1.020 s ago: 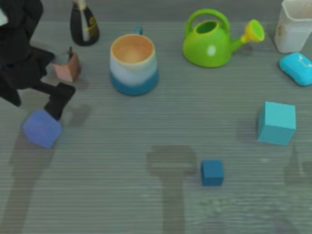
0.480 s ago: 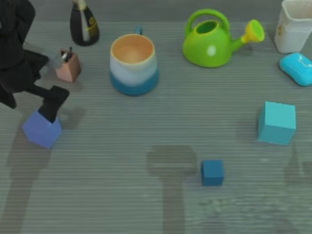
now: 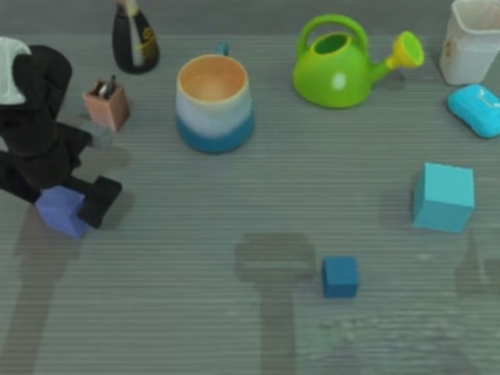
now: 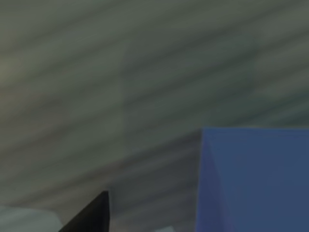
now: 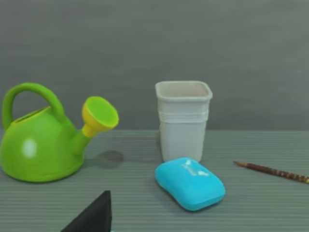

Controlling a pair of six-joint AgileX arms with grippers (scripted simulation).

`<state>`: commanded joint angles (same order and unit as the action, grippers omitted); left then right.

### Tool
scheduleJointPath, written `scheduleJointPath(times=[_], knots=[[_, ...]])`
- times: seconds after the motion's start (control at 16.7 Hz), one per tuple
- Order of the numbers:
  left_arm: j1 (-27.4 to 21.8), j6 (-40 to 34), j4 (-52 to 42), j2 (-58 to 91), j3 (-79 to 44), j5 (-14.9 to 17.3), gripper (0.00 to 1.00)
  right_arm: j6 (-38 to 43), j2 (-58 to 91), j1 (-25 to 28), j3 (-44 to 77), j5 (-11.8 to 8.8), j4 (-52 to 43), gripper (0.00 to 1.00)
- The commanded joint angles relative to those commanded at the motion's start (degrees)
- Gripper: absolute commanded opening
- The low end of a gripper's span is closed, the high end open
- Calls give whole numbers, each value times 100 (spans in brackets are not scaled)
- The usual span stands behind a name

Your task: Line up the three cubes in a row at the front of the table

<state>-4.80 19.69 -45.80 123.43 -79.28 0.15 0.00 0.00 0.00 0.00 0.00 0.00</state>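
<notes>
the periwinkle-blue cube (image 3: 59,209) sits near the left edge of the tabletop (image 3: 195,234), about halfway down the top view, turned so a corner points toward the front. the left tool (image 3: 74,205) is down on it: one black finger (image 3: 99,200) stands against the cube's right side, and the rest of the black arm covers the cube's upper left part, so the other finger is hidden and i cannot tell whether the tool is clamped on the cube or only around it. in the left wrist view the cube (image 4: 253,179) fills the near corner in front of the striped grey surface, with a dark fingertip (image 4: 91,217) beside it.

the small dark blue cube (image 3: 340,276) lies right of centre, toward the front of the tabletop. the turquoise cube (image 3: 444,197) stands farther right and farther back, well apart from it. the three cubes are scattered, not in a row.

behind the periwinkle cube is a terracotta pen holder (image 3: 107,105), then a dark bottle (image 3: 134,35) at the back edge. a two-tone mug (image 3: 214,101) and a green watering can (image 3: 344,61) stand along the back, with a white cup (image 3: 471,39) and a sky-blue soap bar (image 3: 474,109) at the back right.

the right tool is out of the top view; its wrist view shows one dark fingertip (image 5: 94,215) and a pencil (image 5: 270,171) beside the cup.
</notes>
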Motion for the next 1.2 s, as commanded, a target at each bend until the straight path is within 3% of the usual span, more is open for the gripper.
scheduleJointPath(times=[0.3,1.08,1.2], knots=[[1,1,60,26,38,0,100,0,0,0,0,0,0,100],[1,1,60,26,38,0,2,0,0,0,0,0,0,100],[1,1,60,26,38,0,0,0,0,0,0,0,0,100]])
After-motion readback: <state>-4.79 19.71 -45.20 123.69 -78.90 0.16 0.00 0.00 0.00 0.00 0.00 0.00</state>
